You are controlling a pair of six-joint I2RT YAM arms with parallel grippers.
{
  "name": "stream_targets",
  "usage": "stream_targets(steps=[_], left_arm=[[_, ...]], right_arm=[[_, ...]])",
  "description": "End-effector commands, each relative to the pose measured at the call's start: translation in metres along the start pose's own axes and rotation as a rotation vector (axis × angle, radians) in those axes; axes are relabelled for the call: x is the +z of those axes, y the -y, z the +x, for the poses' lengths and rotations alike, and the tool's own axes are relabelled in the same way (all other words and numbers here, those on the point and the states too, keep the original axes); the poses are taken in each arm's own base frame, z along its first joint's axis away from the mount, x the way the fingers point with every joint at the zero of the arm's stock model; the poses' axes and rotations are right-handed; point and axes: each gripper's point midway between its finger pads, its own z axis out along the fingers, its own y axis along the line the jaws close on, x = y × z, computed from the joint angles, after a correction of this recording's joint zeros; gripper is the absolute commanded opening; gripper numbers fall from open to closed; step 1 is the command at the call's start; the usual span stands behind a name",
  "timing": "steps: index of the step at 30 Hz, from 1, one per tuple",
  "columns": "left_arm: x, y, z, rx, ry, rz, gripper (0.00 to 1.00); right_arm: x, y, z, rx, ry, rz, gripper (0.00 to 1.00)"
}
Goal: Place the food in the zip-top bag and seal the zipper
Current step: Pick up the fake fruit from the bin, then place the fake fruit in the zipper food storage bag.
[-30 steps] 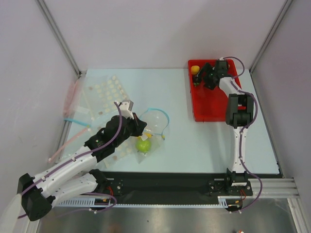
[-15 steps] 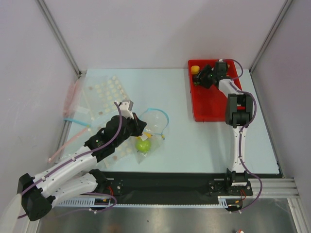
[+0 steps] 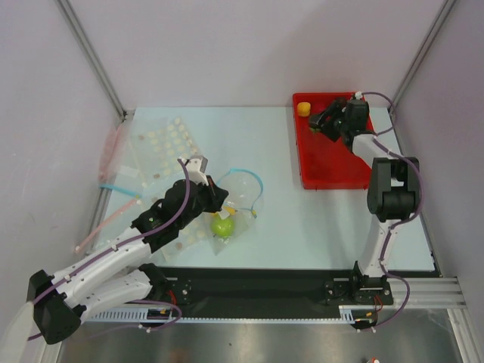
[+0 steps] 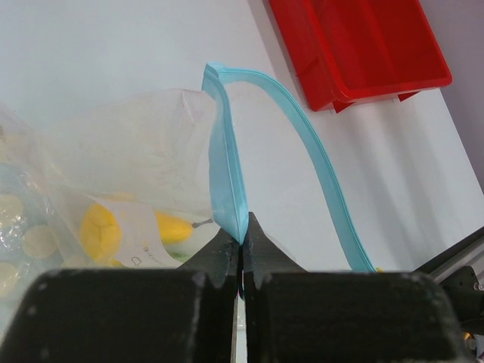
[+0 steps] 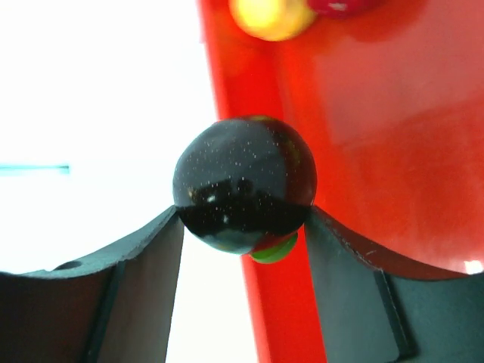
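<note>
Your left tool [image 4: 242,234] pinches tight on the thin light-blue zipper [image 4: 227,174] of the floppy clear zip-top bag [image 4: 128,151], which lies gaping on the pale surface [image 3: 302,219]. Your right tool [image 5: 240,219] clasps a glossy round dark purple ball [image 5: 242,170] over the smooth red tray [image 5: 363,151] rim.

Right wrist view: green bit [image 5: 274,248] just under dark purple ball [image 5: 242,178] in right pincer [image 5: 243,217], mostly hidden, kind unclear. Yellow piece [image 5: 271,15] and red piece [image 5: 342,4] beyond pincer, blurred, cut by top edge.
Left wrist view: yellow food [image 4: 100,231] left of left pincer [image 4: 242,240], hazy behind zip-top bag [image 4: 151,144] plastic, part covered by label [image 4: 144,236]. Zipper [image 4: 333,204] far run vanishes behind pincer body, right side.
Top view: thing in right pincer too small to tell.
</note>
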Motion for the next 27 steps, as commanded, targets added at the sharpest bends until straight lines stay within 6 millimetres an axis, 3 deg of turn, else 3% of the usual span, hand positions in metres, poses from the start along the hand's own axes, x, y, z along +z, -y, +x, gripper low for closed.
stream_targets(steps=[1,2,3,4,7,8,10,11,12,13,14,15,16,18,22,27], left_arm=[[-0.004,0.013,-0.021,-0.003,0.050,0.041,0.00],[-0.004,0.013,-0.021,-0.001,0.050,0.040,0.00],[-0.003,0.013,-0.020,-0.002,0.045,0.041,0.00],[-0.003,0.014,-0.020,-0.002,0.043,0.045,0.00],[-0.004,0.017,-0.019,-0.007,0.039,0.064,0.00],[-0.004,0.018,-0.019,-0.007,0.040,0.067,0.00],[-0.005,0.017,-0.020,-0.008,0.042,0.067,0.00],[-0.006,0.016,-0.021,-0.010,0.048,0.061,0.00],[-0.006,0.016,-0.021,-0.008,0.049,0.058,0.00],[-0.006,0.016,-0.021,-0.008,0.049,0.058,0.00],[-0.006,0.016,-0.021,-0.005,0.048,0.063,0.00],[-0.006,0.016,-0.020,-0.004,0.045,0.065,0.00],[-0.006,0.017,-0.020,-0.006,0.048,0.066,0.00],[-0.006,0.020,-0.020,-0.004,0.049,0.085,0.00],[-0.006,0.025,-0.020,0.004,0.051,0.113,0.00],[-0.010,0.030,-0.023,0.006,0.067,0.152,0.00]], right_arm=[[-0.039,-0.056,-0.019,-0.057,0.102,-0.138,0.47],[-0.045,-0.059,-0.014,-0.063,0.099,-0.140,0.47],[-0.061,-0.074,-0.014,-0.092,0.111,-0.171,0.47],[-0.064,-0.075,0.008,-0.105,0.075,-0.167,0.47],[-0.097,-0.106,0.024,-0.167,0.082,-0.235,0.48],[-0.103,-0.114,0.051,-0.196,0.044,-0.256,0.48],[-0.134,-0.140,0.063,-0.268,0.069,-0.307,0.48],[-0.142,-0.147,0.089,-0.300,0.031,-0.327,0.48],[-0.166,-0.164,0.090,-0.341,0.069,-0.370,0.49],[-0.177,-0.174,0.099,-0.367,0.077,-0.402,0.49],[-0.184,-0.171,0.115,-0.386,0.065,-0.413,0.50],[-0.197,-0.185,0.137,-0.417,0.045,-0.461,0.50],[-0.214,-0.194,0.141,-0.435,0.064,-0.505,0.50],[-0.227,-0.201,0.169,-0.494,0.053,-0.569,0.50],[-0.244,-0.219,0.198,-0.606,0.058,-0.642,0.46],[-0.239,-0.225,0.225,-0.690,0.032,-0.644,0.46]])
